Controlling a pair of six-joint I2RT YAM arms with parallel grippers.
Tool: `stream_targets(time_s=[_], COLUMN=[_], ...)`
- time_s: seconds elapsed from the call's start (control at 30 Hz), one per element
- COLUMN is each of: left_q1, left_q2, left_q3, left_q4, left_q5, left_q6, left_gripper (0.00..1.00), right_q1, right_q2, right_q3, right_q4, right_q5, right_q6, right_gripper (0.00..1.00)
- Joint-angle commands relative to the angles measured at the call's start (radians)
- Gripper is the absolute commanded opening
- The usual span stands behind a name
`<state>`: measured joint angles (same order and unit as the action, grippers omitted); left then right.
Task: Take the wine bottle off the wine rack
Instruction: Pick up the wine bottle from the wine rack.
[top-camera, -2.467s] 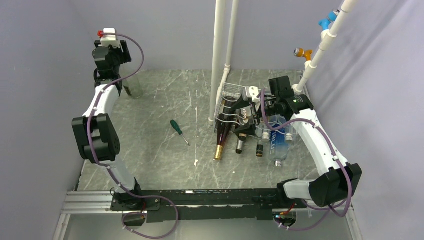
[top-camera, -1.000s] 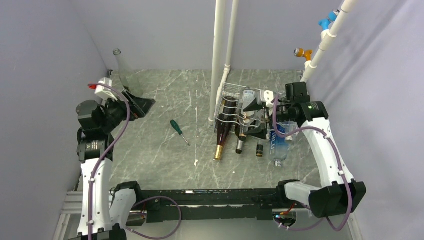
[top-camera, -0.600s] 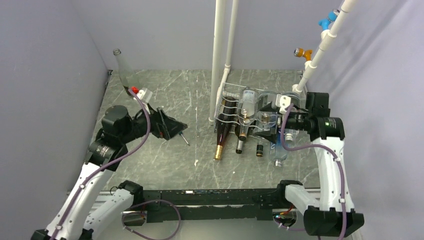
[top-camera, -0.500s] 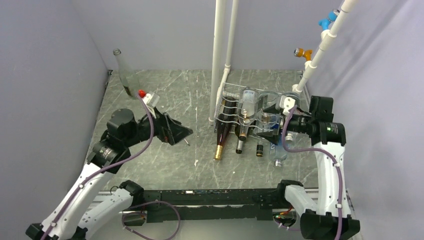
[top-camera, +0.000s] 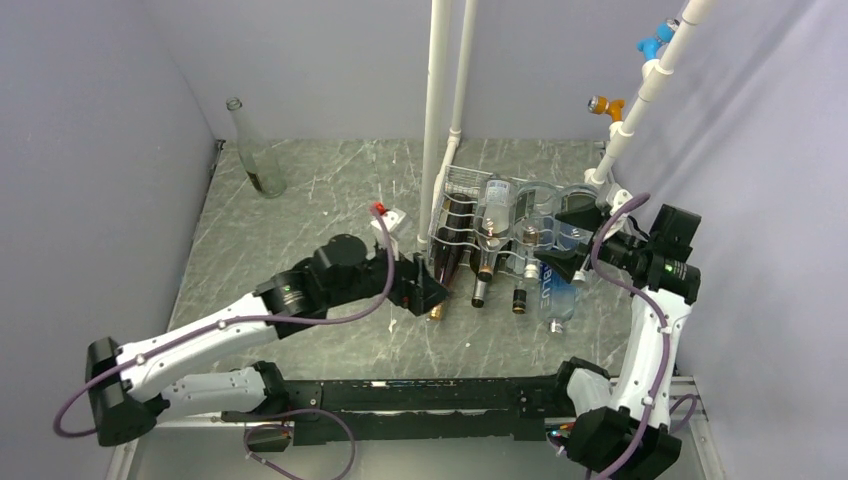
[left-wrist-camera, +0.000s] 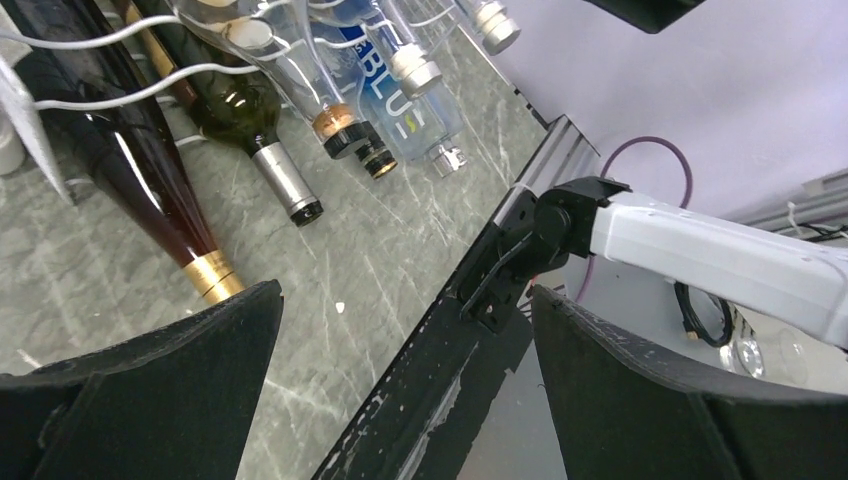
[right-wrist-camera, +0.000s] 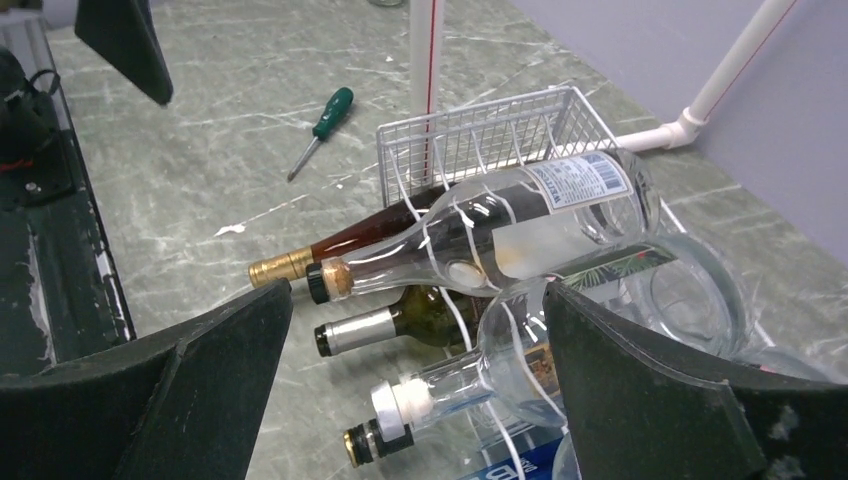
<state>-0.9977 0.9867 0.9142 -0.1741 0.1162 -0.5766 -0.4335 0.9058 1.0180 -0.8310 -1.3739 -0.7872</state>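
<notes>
The white wire wine rack (top-camera: 462, 185) stands right of centre with several bottles lying in it. At its left end lies a dark red wine bottle (top-camera: 446, 258) with a gold foil neck (left-wrist-camera: 214, 276), pointing toward the near edge. My left gripper (top-camera: 428, 292) is open just left of that gold neck, with nothing between its fingers (left-wrist-camera: 150, 390). In the left wrist view the wine bottle (left-wrist-camera: 140, 170) sits up and left of the gripper (left-wrist-camera: 405, 290). My right gripper (top-camera: 560, 240) is open at the rack's right side. In its view the gripper (right-wrist-camera: 415, 290) faces the bottle necks and holds nothing.
A green bottle with a silver cap (right-wrist-camera: 385, 325), clear bottles (right-wrist-camera: 520, 215) and a blue-labelled bottle (top-camera: 555, 285) share the rack. A green screwdriver (right-wrist-camera: 322, 122) lies left of it. White pipes (top-camera: 440, 110) rise behind the rack. A clear bottle (top-camera: 250, 145) stands at the back left.
My left arm has swung from the back left corner across the table to the front of the rack. My right gripper has drawn back to the right. Both stay open.
</notes>
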Motion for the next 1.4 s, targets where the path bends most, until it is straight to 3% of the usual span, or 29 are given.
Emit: stream_targets(time_s=[0.0, 0.23, 0.67, 1.07, 1.27, 1.37], left_q1=[-0.064, -0.101, -0.108, -0.119, -0.112, -0.098], left_q2=[0.086, 0.203, 0.394, 0.576, 0.530, 0.540], left_q3=[0.035, 0.108, 0.255, 0.458, 0.428, 0.465], left_q4=[0.140, 0.145, 0.110, -0.065, 0.000, -0.056], left_q5=[-0.151, -0.254, -0.282, -0.378, -0.348, -0.359], left_q6=[-0.047, -0.055, -0.092, -0.059, 0.148, 0.140], left_gripper=[1.00, 1.00, 1.00, 0.92, 0.96, 0.95], right_q1=[-0.034, -0.038, -0.040, -0.070, -0.068, -0.066], right_q2=[0.015, -0.026, -0.064, -0.045, -0.034, -0.017], right_q3=[-0.035, -0.065, -0.110, -0.147, -0.139, -0.081], right_q4=[0.068, 0.103, 0.258, 0.338, 0.234, 0.082], right_q5=[-0.090, -0.039, 0.044, 0.033, -0.058, -0.058], right_q6=[0.038, 0.101, 0.287, 0.375, 0.210, 0.065], right_gripper=[1.00, 1.00, 1.00, 1.00, 1.00, 1.00])
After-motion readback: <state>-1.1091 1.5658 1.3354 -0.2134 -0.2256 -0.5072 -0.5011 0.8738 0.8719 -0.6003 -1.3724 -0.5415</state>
